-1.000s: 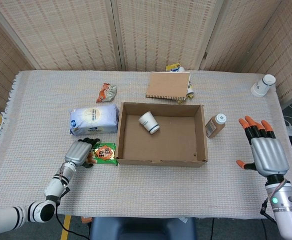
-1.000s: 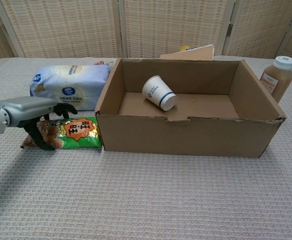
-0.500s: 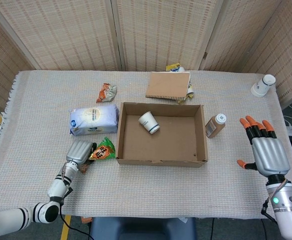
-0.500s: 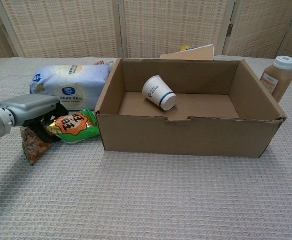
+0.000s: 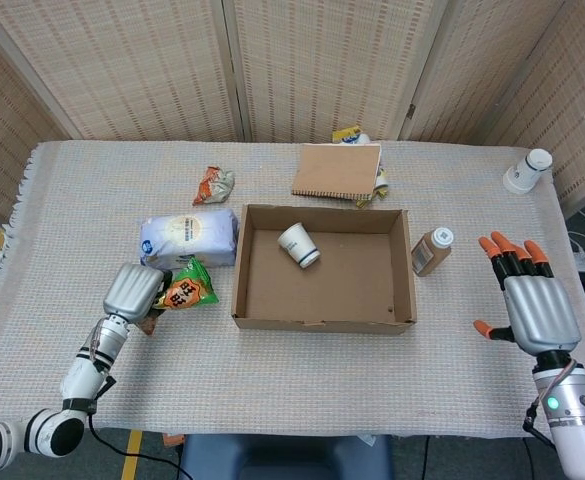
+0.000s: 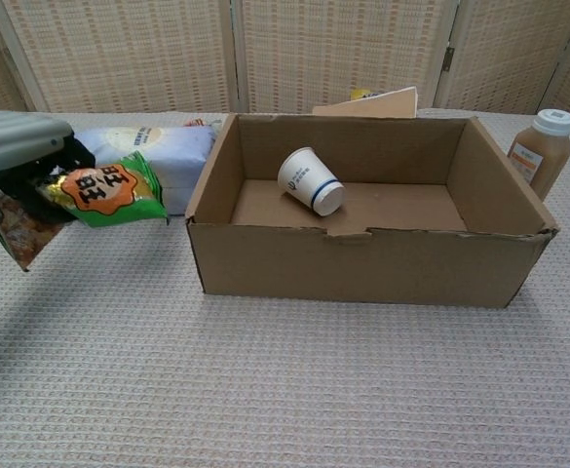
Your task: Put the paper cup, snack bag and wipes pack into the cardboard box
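Fingers (image 6: 33,181) of the left hand (image 5: 132,290) are clamped on the snack bag (image 5: 184,291), which a second ago lay flat on the desk (image 5: 302,380) and now hangs lifted, just left of the cardboard box (image 5: 322,322). So the pickup looks done, and next comes carrying it over the wall. Paper cup (image 5: 299,245) is already inside (on its side), wipes pack (image 5: 188,238) waits beside the box. Right hand (image 5: 532,300) hovers spread, holding nothing
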Robot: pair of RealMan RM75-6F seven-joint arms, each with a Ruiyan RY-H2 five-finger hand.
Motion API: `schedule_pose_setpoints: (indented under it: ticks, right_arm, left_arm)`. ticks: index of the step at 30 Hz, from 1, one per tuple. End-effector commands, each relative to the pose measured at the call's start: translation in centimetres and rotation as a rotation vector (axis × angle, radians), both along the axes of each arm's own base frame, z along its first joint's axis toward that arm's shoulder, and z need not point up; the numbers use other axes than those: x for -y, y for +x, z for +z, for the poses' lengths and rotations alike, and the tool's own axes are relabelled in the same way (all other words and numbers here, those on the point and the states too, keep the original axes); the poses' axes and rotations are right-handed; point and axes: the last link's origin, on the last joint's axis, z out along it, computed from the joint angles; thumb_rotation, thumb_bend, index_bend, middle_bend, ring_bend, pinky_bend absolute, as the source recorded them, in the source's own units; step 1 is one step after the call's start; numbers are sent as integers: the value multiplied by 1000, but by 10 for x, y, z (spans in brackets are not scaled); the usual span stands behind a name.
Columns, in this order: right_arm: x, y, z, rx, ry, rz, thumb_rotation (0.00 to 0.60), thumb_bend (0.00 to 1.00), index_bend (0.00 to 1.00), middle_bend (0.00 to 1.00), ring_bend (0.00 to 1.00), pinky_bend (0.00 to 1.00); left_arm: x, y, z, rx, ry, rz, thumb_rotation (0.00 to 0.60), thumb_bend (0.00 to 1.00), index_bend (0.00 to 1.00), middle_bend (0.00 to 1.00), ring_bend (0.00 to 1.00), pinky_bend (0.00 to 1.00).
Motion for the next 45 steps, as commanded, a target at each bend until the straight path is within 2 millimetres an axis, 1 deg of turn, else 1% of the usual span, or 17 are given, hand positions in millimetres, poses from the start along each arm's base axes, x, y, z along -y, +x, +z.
schedule_pose_setpoints:
  ticks: [1,4,7,9,10,12,20,26,30,36,37,38,39,40,41,42,45]
  right_arm:
    - [-1,1,0,1,1,3,600,43,66,0,0,0]
    - [-1,3,1,5,-2,9,600,44,66,0,0,0]
    - [-2,3,1,6,-2,11,600,44,66,0,0,0]
    - [-3,5,0,19,1,11,600,43,66,0,0,0]
    - [-3,5,1,27,3,12,600,44,66,0,0,0]
    - [-4,7,2,31,4,18,600,44,66,0,0,0]
    - [-5,7,8,38,-12,21,600,44,65,0,0,0]
    - [-4,6,10,40,-16,17,600,43,65,0,0,0]
    - [-4,5,10,39,-13,15,600,44,65,0,0,0]
    - [-3,5,8,36,-9,15,600,44,65,0,0,0]
    - [-3,5,8,35,-8,15,600,44,65,0,0,0]
    - [-3,5,8,35,-8,15,600,44,65,0,0,0]
    - [-3,5,8,35,-8,16,600,44,65,0,0,0]
    - [-3,5,8,34,-8,16,600,44,65,0,0,0]
    - [-3,5,8,34,-8,15,600,44,65,0,0,0]
    - [-3,5,8,34,-8,14,600,43,65,0,0,0]
    - [-3,4,8,33,-9,15,600,44,65,0,0,0]
  left_arm:
    - [1,25,46,-28,92,-76,600,458,823,966,823,944]
    - [-2,47,64,-40,111,-127,600,458,824,966,823,944]
    - [-3,52,66,-42,113,-137,600,458,824,966,823,944]
    - [-6,68,71,-45,119,-175,600,458,824,966,822,944]
    - [-8,84,73,-46,119,-208,600,458,824,966,822,944]
    - [-11,129,67,-40,101,-309,600,458,824,966,822,944]
    - [-19,199,21,61,39,-338,600,458,825,966,822,945]
    - [-25,226,-24,126,43,-331,600,458,824,966,822,944]
    - [-30,233,-48,159,62,-316,600,458,824,966,822,945]
    - [-36,235,-73,234,101,-252,600,454,806,948,808,930]
    - [-36,233,-77,250,86,-233,600,439,766,907,772,902]
    - [-36,230,-83,236,48,-209,600,394,635,771,659,811]
    - [-35,228,-86,223,14,-199,600,318,380,521,449,635]
    - [-35,226,-87,221,-17,-187,600,274,235,360,313,514]
    - [-35,225,-88,218,-36,-174,600,222,75,161,142,344]
    - [-35,224,-87,218,-46,-166,600,192,5,49,44,223]
    - [-36,224,-84,255,-53,-153,600,150,0,0,0,91]
